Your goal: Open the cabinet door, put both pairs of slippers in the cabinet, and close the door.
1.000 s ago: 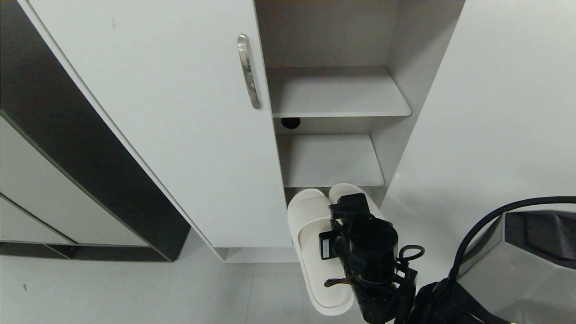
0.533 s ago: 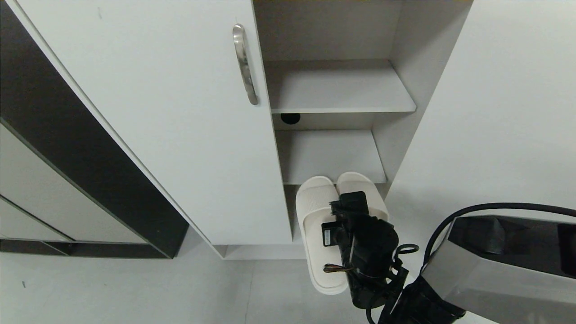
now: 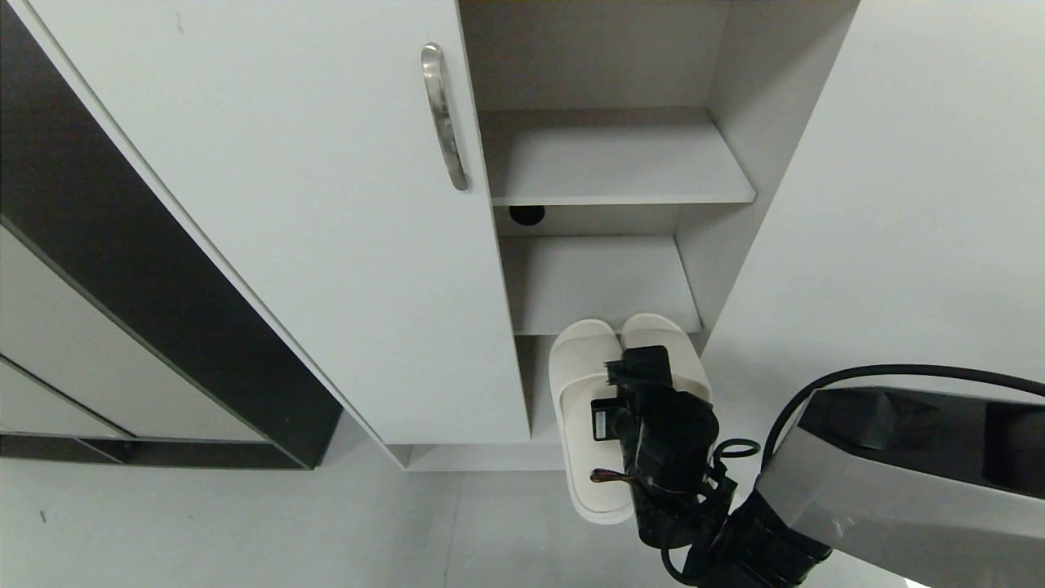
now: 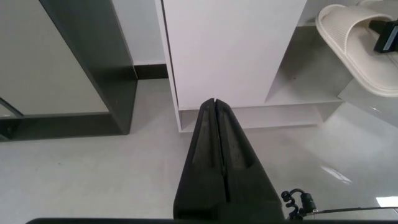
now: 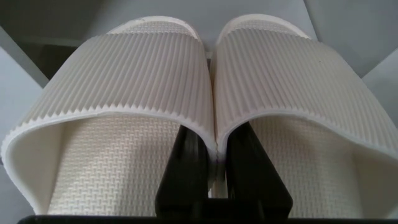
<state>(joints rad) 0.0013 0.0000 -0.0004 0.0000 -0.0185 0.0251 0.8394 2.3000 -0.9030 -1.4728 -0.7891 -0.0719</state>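
Between the right gripper's [image 5: 216, 167] fingers [image 5: 186, 174] sit the two inner strap edges of the slippers [image 5: 149, 81], one finger tucked under each strap and the pair pressed side by side, so the grip is narrow and closed on soft ribbed foam alone; in the head view the pair hangs sole-down before the cabinet [image 3: 735, 82], toes at the front edge of the low shelf [image 3: 600, 282], heels out over the floor [image 3: 245, 531], the closed door [image 3: 286, 204] just to its left; the left gripper [image 4: 214, 109] hangs low near the cabinet's base, fingers pressed together on nothing. From here the likeliest trouble is the toes: whether they are above or below that shelf edge I cannot tell, and a push forward at the wrong height would butt them against it and lever the straps out of the pinch; foam this soft may also fold or creep, letting one slipper sag and drop; a drift leftward would rub the near slipper on the door's edge and twist the pair.
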